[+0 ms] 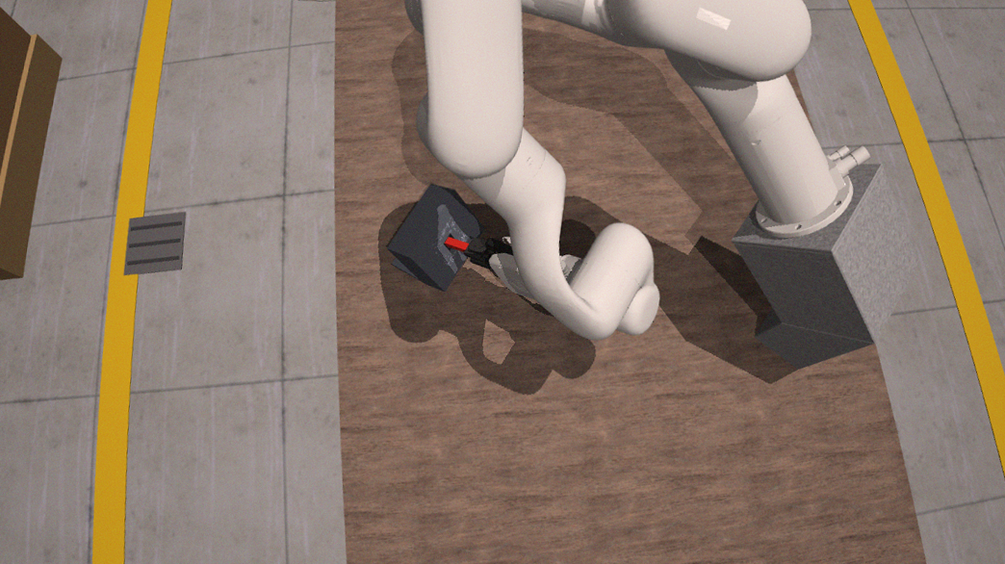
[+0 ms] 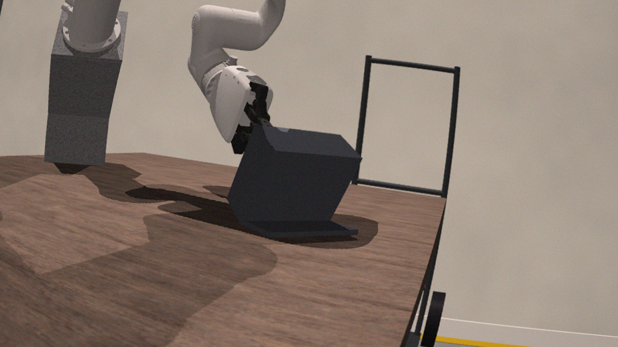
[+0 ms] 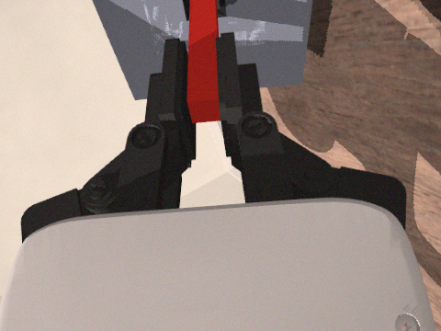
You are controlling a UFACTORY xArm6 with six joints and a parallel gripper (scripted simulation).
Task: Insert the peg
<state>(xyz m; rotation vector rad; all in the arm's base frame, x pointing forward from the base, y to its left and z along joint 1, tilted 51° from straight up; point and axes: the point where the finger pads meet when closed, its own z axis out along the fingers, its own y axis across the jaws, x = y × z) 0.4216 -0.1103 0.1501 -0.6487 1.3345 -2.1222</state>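
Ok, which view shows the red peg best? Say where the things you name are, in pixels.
The wrist view: the peg (image 1: 455,243) (image 3: 203,69) appears large, between the closed gripper's (image 1: 469,247) (image 3: 202,39) fingers, though its far end is cut off. The top view shows it small, against the dark block (image 1: 424,239) (image 2: 292,186) (image 3: 276,60); the exterior view hides it.

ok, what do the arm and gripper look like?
Smooth off-white xArm 6 arm with rounded tubular links, a bolted flange and stubby connectors at its base. The xArm Gripper has a pale rounded shell and black jointed fingers with round pivots. No cables visible.

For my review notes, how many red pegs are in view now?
1: the peg, between the gripper's fingers at the sloped panel. Others could be hidden.
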